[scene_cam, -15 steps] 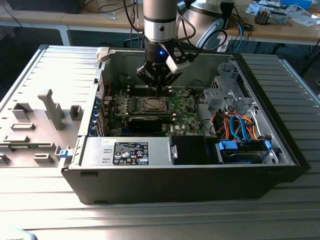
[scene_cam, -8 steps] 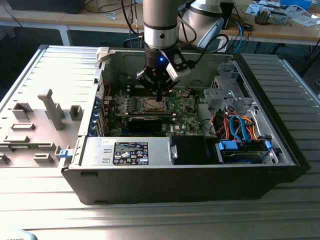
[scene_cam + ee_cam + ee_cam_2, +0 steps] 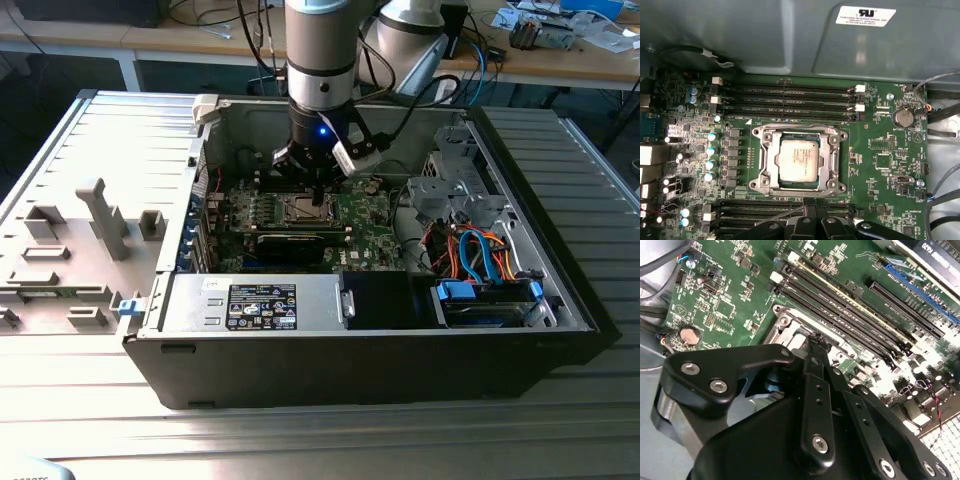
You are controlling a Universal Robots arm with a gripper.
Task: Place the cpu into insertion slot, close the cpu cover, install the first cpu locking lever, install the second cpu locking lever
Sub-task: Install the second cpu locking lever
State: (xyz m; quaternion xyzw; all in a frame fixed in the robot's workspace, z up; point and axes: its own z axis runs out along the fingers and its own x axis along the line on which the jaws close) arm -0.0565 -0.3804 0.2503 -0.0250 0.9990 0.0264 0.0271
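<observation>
In the first wrist view the cpu (image 3: 799, 159), a silvery-beige square, lies flat in the insertion slot (image 3: 759, 172) on the green motherboard. The silver cpu cover (image 3: 833, 156) lies down around it, its window framing the chip. A thin wire lever (image 3: 790, 125) runs along the socket's far edge. My gripper (image 3: 812, 206) is shut, its black fingertips (image 3: 816, 342) together at the socket's near edge, where another thin wire (image 3: 775, 215) slants away. In the exterior view the gripper (image 3: 318, 192) hangs straight down inside the case over the slot (image 3: 300, 208).
Black memory slots (image 3: 790, 92) flank the socket on two sides. A coin battery (image 3: 903, 118) sits nearby. The open case's walls (image 3: 205, 150) surround the board, with a long black card (image 3: 290, 243), a power supply (image 3: 260, 303) and a drive cage with blue and orange cables (image 3: 480, 250).
</observation>
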